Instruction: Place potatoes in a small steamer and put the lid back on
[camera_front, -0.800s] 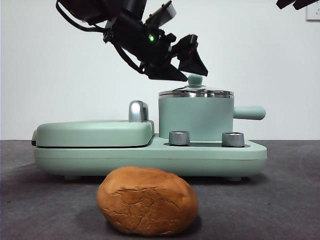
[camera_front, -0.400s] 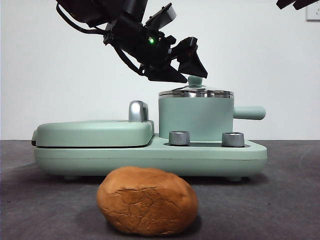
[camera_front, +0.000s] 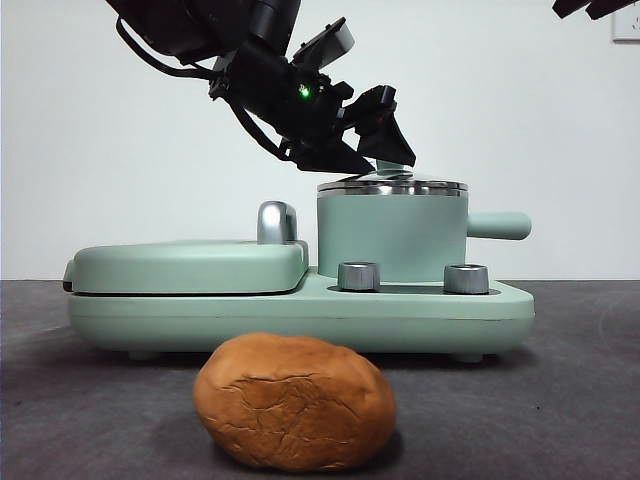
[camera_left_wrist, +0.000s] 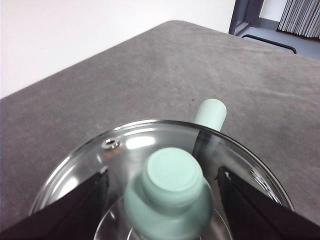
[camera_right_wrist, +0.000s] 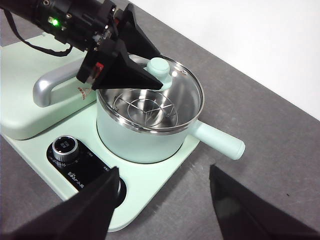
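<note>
Two dials (camera_front: 359, 276), potato (camera_front: 295, 402) foremost, lid (camera_right_wrist: 172, 95) seemingly seated

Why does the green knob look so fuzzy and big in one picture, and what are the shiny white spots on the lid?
Left wrist view: the knob is very close, so it is soft and blurred, while the table behind is sharper. Same view: pale glare streaks lie across the lid. Front view: the potato is slightly soft.

A dark grey table (camera_front: 580, 400) is seen, on which a mint-green cooker base (camera_front: 300, 315) and a potato (camera_front: 295, 402) are set apart.
</note>
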